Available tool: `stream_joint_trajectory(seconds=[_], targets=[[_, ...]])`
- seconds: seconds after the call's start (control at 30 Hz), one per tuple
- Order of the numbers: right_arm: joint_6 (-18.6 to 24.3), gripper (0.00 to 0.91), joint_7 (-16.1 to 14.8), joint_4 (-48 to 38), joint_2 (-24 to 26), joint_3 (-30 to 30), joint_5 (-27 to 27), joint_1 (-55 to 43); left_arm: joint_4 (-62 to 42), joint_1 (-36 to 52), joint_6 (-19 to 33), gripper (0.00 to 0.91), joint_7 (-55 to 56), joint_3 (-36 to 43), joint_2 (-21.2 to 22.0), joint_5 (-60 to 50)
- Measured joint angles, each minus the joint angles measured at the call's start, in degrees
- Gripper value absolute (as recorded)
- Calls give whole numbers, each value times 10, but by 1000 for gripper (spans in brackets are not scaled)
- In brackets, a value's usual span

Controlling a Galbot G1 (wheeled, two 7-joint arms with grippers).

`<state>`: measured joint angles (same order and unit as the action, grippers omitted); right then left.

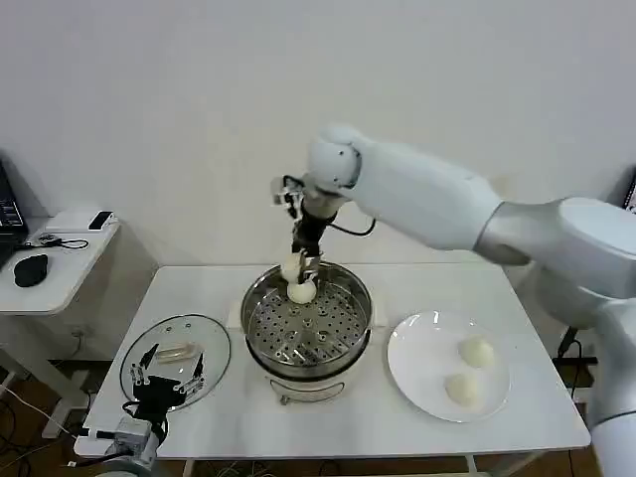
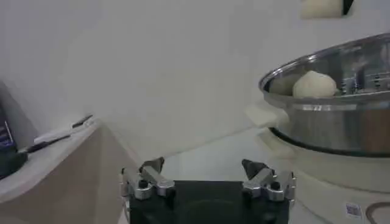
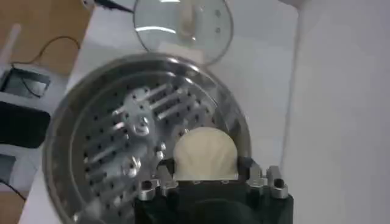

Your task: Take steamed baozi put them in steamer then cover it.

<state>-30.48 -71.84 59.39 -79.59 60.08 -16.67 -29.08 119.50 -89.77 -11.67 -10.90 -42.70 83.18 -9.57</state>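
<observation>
Holding one baozi (image 1: 301, 291) over the steamer's (image 1: 308, 323) far side, the right gripper (image 3: 206, 180) pinches it tight, another bun beside it, two baozi waiting on the right plate (image 1: 422, 363), lid (image 1: 175, 359) off, left gripper (image 2: 207, 176) wide open, empty.

The steamer (image 1: 308, 328) stands at the middle of the counter (image 1: 537, 422). One baozi (image 1: 301, 291) lies on its perforated tray at the far side, and a second baozi (image 1: 292, 266) sits just above it in the right claw (image 1: 301, 266), over the steamer's far side. Right of the steamer lies a plate (image 1: 417, 373) bearing two more baozi (image 1: 477, 351), one nearer than the other. Left of the steamer lies the lid (image 1: 176, 360), with the left claw (image 1: 167, 380) over its near edge.
</observation>
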Motion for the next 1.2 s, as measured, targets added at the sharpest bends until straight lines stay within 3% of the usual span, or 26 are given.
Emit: stream_joint_trajectory(seconds=[0.5, 1.03, 1.07, 1.13, 1.2], targets=[[-8, 675, 14, -18, -46, 1, 5, 57, -1, -2, 0, 907, 0, 0, -2, 2], [-6, 675, 30, -36, -60, 3, 16, 94, -7, -2, 0, 907, 0, -2, -5, 6], [-6, 685, 31, -37, -61, 3, 16, 95, -7, -2, 0, 907, 0, -1, -5, 6], [-6, 907, 33, -39, -63, 3, 17, 98, -8, -2, 0, 907, 0, -1, -5, 6], [-4, 907, 35, -41, -65, 3, 18, 100, -9, -2, 0, 907, 0, -1, -5, 6]])
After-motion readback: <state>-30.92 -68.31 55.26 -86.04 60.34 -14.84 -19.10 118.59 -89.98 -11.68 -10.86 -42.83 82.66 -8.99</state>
